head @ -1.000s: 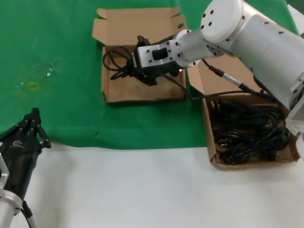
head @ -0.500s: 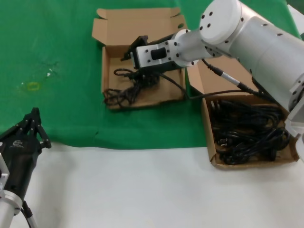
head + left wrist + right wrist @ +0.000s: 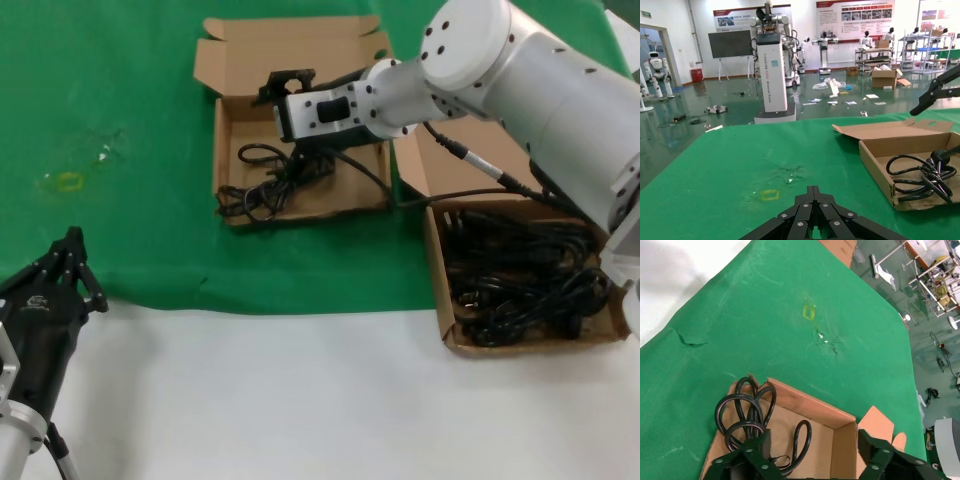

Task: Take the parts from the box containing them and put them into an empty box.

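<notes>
My right gripper [image 3: 285,82] is open and empty, held above the far left part of the left cardboard box [image 3: 362,196]. One looped black power cord [image 3: 268,180] lies loose in that box, near its left wall; it also shows in the right wrist view [image 3: 747,417] and the left wrist view [image 3: 925,175]. The right cardboard box [image 3: 445,300] holds several black cords [image 3: 525,275] piled together. My left gripper [image 3: 72,262] is shut and empty, parked at the near left over the edge of the green cloth; it shows in its own wrist view [image 3: 813,192].
A green cloth [image 3: 120,90] covers the far part of the table and white tabletop [image 3: 300,400] lies nearer. The left box's lid [image 3: 290,50] stands open at the back. A small yellow mark [image 3: 68,181] sits on the cloth at left.
My right gripper opened and let the cord bundle fall into the left box, then rose and drew back a little. The left arm has not moved.
</notes>
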You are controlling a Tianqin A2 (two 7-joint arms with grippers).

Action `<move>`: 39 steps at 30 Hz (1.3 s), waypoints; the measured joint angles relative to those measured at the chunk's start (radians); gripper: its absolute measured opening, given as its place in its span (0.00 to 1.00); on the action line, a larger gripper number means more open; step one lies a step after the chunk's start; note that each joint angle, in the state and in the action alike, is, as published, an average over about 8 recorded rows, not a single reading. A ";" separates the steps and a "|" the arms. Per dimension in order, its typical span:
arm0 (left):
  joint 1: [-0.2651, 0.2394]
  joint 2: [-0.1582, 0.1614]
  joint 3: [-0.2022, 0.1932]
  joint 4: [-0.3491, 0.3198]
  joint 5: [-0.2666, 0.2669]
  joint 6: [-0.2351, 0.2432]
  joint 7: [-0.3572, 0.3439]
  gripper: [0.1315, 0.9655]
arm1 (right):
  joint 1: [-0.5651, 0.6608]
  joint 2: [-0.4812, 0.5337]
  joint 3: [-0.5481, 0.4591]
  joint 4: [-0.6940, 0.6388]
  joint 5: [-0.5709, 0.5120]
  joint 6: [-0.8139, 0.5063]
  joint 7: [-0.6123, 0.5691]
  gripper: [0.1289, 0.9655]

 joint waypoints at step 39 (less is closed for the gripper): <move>0.000 0.000 0.000 0.000 0.000 0.000 0.000 0.61 | -0.555 0.115 0.442 0.489 0.012 0.261 0.186 1.00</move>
